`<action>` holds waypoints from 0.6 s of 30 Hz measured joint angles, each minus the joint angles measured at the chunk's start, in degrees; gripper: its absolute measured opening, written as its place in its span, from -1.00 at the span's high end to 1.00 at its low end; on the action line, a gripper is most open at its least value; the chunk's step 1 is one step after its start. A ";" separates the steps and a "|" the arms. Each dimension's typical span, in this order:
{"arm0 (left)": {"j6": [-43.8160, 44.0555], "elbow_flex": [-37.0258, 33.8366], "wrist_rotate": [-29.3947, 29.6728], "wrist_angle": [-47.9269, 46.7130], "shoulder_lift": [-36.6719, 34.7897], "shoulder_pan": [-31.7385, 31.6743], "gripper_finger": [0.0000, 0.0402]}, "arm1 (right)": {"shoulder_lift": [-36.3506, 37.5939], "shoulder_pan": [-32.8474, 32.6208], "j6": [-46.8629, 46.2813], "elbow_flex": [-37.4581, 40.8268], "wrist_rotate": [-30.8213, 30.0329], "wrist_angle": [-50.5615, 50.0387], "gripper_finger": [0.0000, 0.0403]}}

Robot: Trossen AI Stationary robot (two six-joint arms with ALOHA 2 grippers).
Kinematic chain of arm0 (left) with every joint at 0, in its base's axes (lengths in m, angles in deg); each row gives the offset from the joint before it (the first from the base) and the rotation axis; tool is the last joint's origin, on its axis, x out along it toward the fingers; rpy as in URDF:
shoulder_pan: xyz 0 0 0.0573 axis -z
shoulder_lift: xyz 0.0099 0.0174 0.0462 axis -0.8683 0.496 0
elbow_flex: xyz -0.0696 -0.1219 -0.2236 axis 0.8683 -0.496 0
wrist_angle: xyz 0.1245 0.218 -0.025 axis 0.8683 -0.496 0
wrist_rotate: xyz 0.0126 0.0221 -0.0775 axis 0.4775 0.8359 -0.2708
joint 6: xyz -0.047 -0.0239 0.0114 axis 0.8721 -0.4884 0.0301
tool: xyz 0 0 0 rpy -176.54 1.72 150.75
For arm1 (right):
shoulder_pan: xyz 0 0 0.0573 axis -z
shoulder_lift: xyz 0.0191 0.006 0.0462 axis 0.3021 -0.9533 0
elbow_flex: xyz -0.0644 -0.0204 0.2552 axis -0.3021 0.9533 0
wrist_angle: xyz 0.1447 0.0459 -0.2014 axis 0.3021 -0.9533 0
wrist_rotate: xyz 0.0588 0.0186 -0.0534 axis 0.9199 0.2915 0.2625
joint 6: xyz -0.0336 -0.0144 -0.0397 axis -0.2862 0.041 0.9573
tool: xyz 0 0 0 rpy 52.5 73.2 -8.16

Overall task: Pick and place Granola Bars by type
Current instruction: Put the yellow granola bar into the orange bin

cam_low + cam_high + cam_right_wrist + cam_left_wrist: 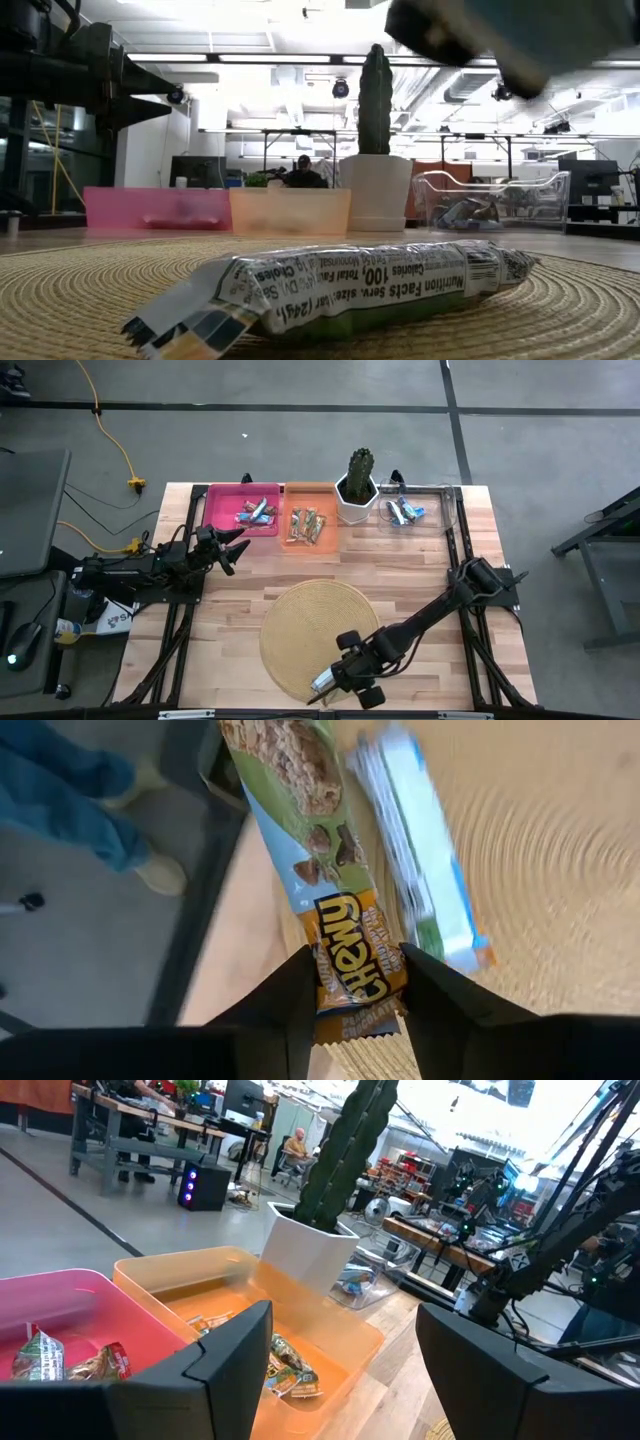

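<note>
Wooden table point(420, 575) carries a round woven mat point(300, 625) with bare boards around. At the mat's near rim the right gripper point(352, 982) pinches one end of a Chewy bar point(322, 860), its length running away from the fingers, a second bar point(415, 850) alongside. Left gripper point(232, 545) hangs spread beside the pink bin point(222, 500).

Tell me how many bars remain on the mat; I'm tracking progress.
1: a white-wrapped bar; a Chewy bar is lifted off it between the right pincer's fingers. None seem hidden.
</note>
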 joint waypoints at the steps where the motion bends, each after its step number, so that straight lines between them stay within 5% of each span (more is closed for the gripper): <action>1: -0.01 0.00 0.01 0.00 0.00 0.00 -0.22 | 0.00 0.00 0.00 -1.18 -0.02 -0.25 0.42; 18: -0.02 0.00 0.02 0.00 0.02 0.00 -0.22 | 0.04 1.51 0.05 -24.59 -16.06 1.05 0.42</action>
